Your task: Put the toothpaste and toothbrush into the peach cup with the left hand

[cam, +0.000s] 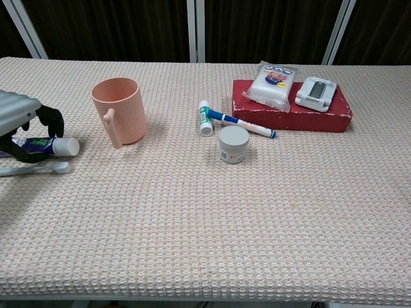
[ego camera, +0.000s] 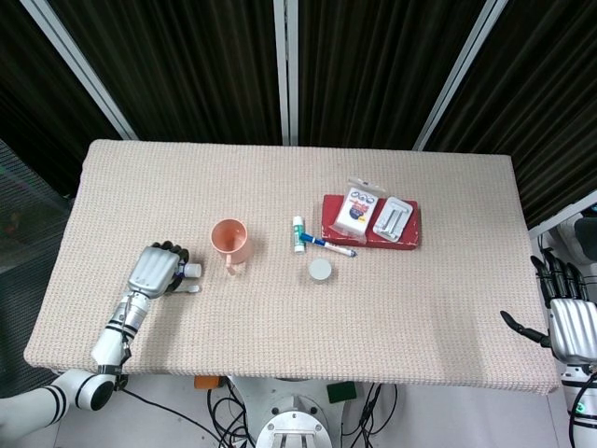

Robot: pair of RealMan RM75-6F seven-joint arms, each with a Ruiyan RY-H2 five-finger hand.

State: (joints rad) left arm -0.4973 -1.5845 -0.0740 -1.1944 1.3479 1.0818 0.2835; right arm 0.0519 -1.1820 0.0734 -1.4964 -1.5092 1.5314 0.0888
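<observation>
Toothpaste: tube point(cam: 45, 144) lies flat on the table point(ego camera: 298, 317) at my left, its white cap pointing toward the peach cup point(cam: 118, 110).
Left robot hand: my left robot hand point(ego camera: 159, 271) sits over the toothpaste, dark fingers point(cam: 51, 120) curled down across the tube; in the chest view they lie on it, but I cannot tell whether they grip it or only rest there.
Toothbrush: toothbrush point(cam: 40, 167) lies on the table just in front of the toothpaste, roughly parallel to it, head toward the cup, handle running under my left robot hand.
Peach cup: stands upright, apart from the toothpaste cap, handle facing me; its inside shows only partly in the chest view.
Right robot hand: my right robot hand point(ego camera: 567, 317) hangs off the near right corner of the table, fingers spread and holding nothing; it shows in the head view only.
Red box: red box point(cam: 292, 107) lies at the far right, carrying a white packet point(cam: 275, 81) and a grey-and-white device point(cam: 315, 91).
Marker: blue-and-white marker point(cam: 241, 124) lies slanted in front of the box, one end close to a small white tube point(cam: 205, 118) with green print.
Jar: small round jar point(cam: 233, 144) stands just in front of the marker.
</observation>
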